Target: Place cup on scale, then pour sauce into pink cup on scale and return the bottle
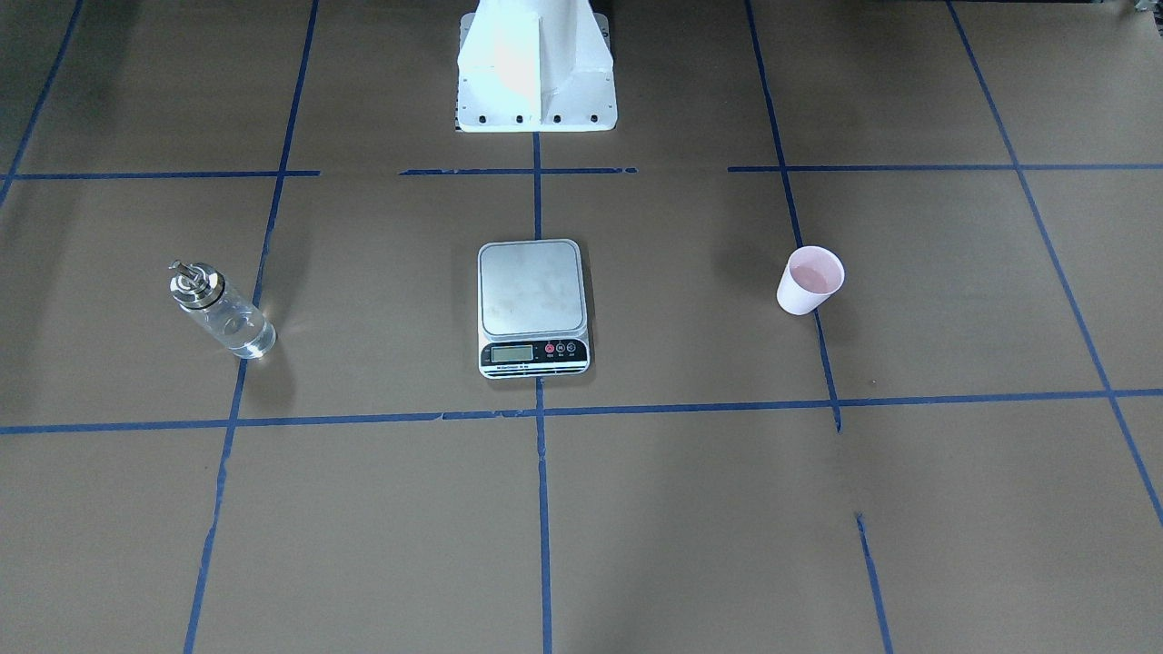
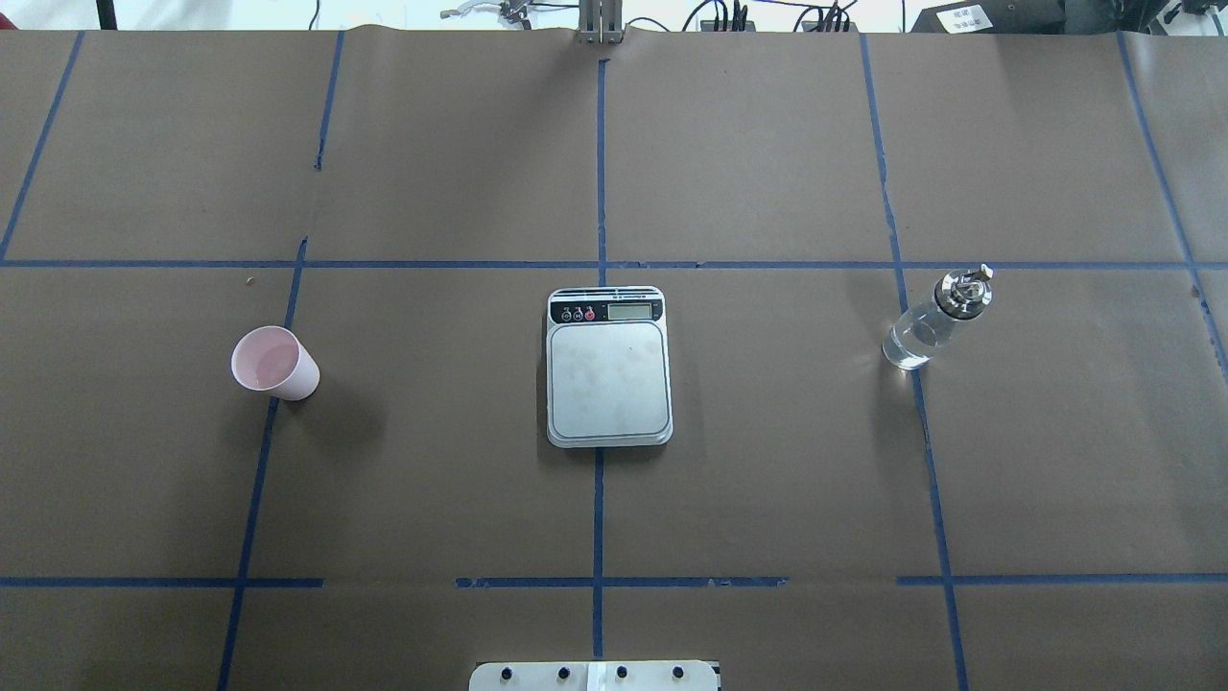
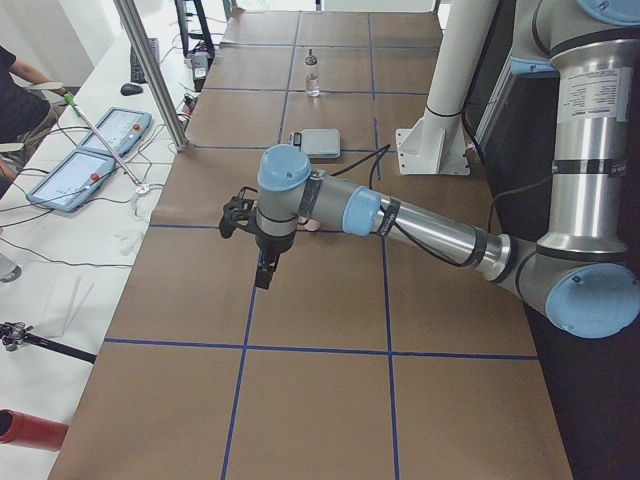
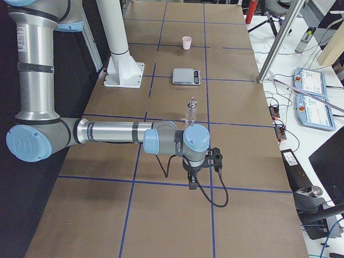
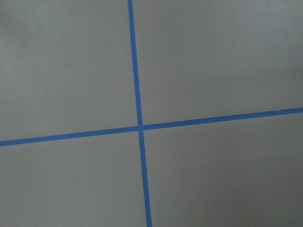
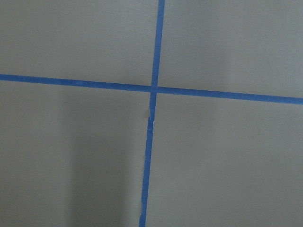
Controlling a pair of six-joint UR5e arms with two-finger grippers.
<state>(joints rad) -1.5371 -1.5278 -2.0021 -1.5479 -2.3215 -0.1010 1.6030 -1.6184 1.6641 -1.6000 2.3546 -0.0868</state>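
The pink cup (image 1: 810,281) (image 2: 275,363) stands upright on the brown table, on my left side, apart from the scale. At the table's middle lies the scale (image 1: 531,289) (image 2: 607,379), its steel plate bare. The clear bottle (image 1: 221,312) (image 2: 932,321) stands upright on my right side, and its sauce is barely visible. My left gripper (image 3: 262,270) hangs over the table's left end, holding nothing I can see. My right gripper (image 4: 192,180) hangs over the right end, short of the bottle (image 4: 191,110). I cannot tell whether either is open or shut. Both wrist views show only paper and blue tape.
The white robot base (image 1: 536,73) (image 2: 595,676) stands behind the scale. Blue tape lines grid the brown paper. A side bench with control tablets (image 3: 100,150) (image 4: 312,91) and cables runs along the far edge, with slanted metal posts (image 3: 150,70). A person's arm (image 3: 25,85) shows there.
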